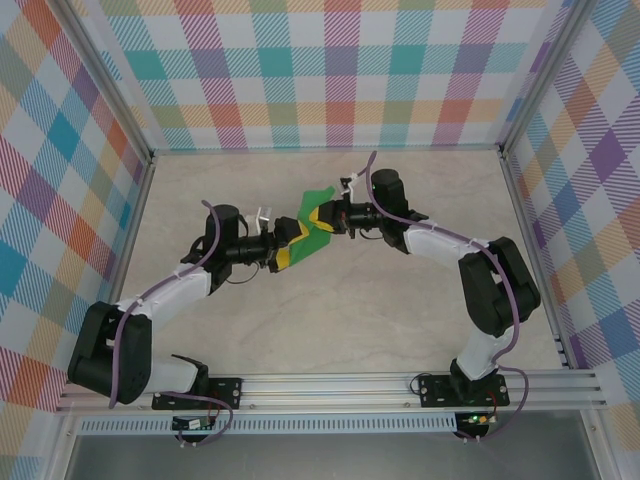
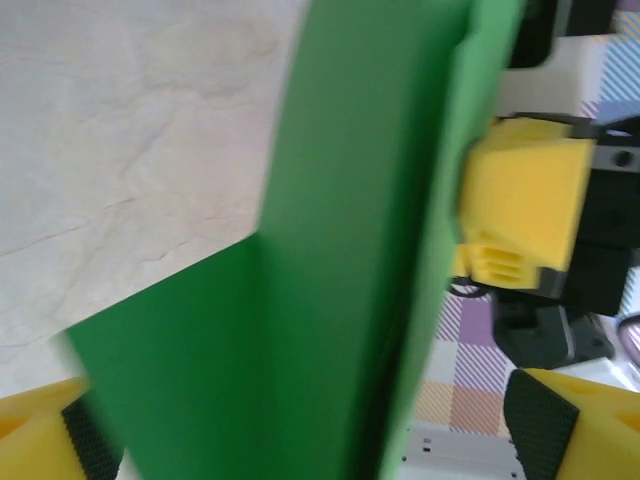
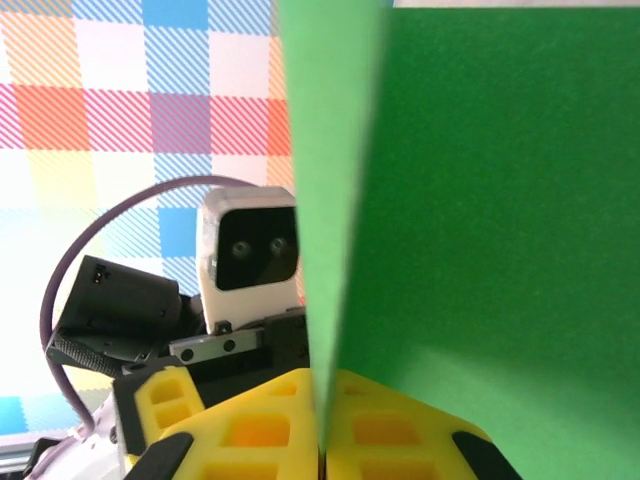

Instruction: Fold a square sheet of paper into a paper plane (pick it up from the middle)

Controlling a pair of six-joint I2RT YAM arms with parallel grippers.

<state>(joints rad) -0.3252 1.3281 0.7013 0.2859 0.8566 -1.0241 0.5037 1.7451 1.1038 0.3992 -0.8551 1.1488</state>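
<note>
The green sheet of paper (image 1: 319, 195) is folded into layers and held up off the table between the two arms, near the middle. My right gripper (image 1: 320, 219) is shut on its edge. In the right wrist view the yellow fingers (image 3: 250, 430) meet with the paper (image 3: 480, 200) pinched between them. My left gripper (image 1: 287, 248) faces it from the left and stands open. In the left wrist view its fingertips (image 2: 560, 420) sit far apart at the bottom corners. The creased paper (image 2: 330, 300) runs between them, and the right gripper's yellow fingers (image 2: 520, 200) press on its far edge.
The beige tabletop (image 1: 330, 320) lies below. Checkered walls (image 1: 320, 80) on aluminium posts close in the back and both sides. A metal rail (image 1: 330, 385) carries the arm bases along the near edge. The left wrist's camera housing (image 3: 250, 250) sits close behind the paper.
</note>
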